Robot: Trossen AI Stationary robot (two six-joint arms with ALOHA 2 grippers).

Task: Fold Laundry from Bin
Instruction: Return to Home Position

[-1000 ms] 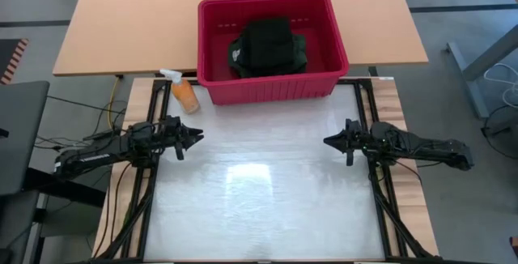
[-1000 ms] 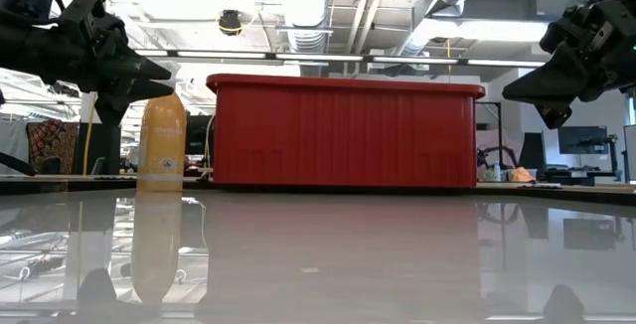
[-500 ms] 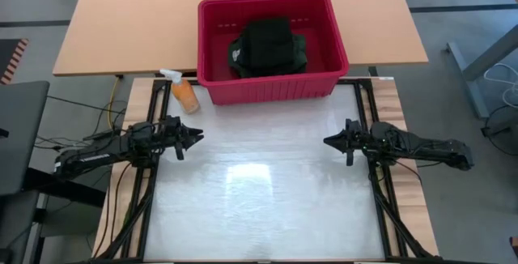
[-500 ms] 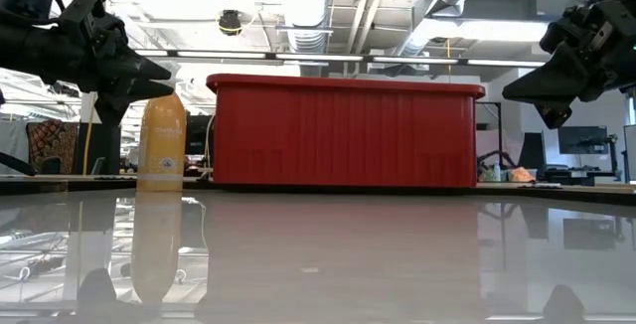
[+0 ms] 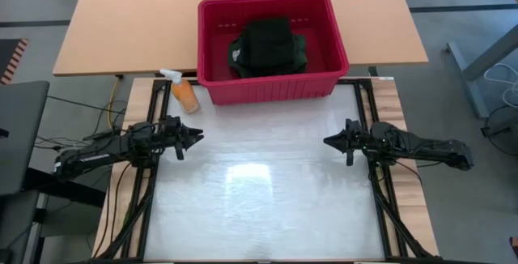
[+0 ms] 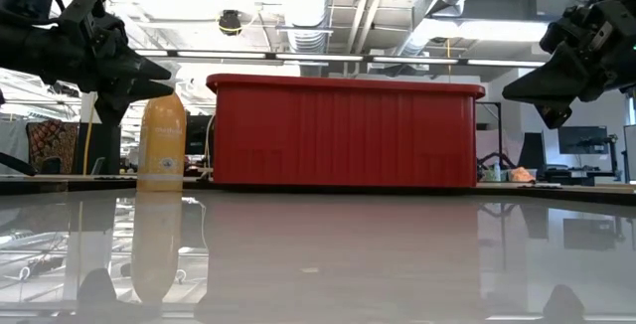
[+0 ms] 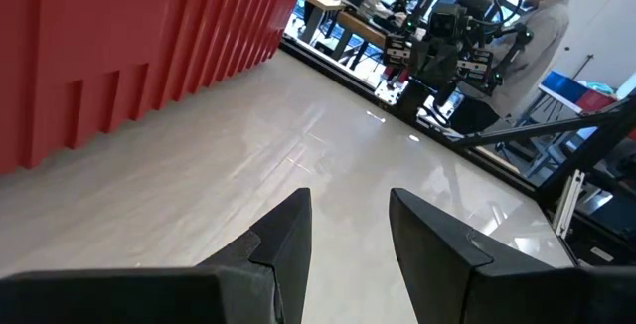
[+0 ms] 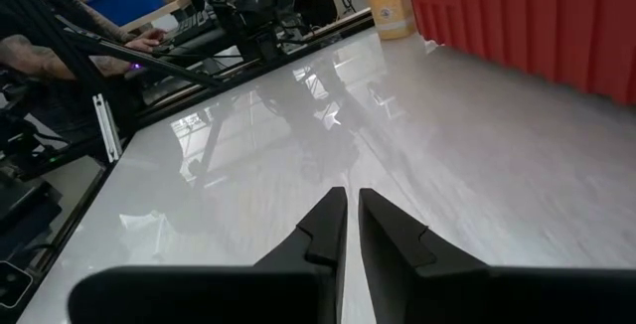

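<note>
The laundry (image 5: 267,45), a pile of black and dark green cloth, lies inside the red bin (image 5: 267,92), which stands at the table's far edge. The bin also shows in the low view (image 6: 343,130). My left gripper (image 5: 198,137) hovers over the white surface's left side, its fingers a little apart in the left wrist view (image 7: 350,200), and holds nothing. My right gripper (image 5: 326,141) hovers over the right side, shut and empty in the right wrist view (image 8: 353,195). Both point toward the table's middle, short of the bin.
An orange spray bottle (image 5: 183,92) stands just left of the bin's near left corner. A tan table (image 5: 121,29) lies behind the white work surface (image 5: 259,191). A person (image 7: 542,16) stands beyond the table's right side, and a person's forearm (image 8: 40,51) shows beyond its left side.
</note>
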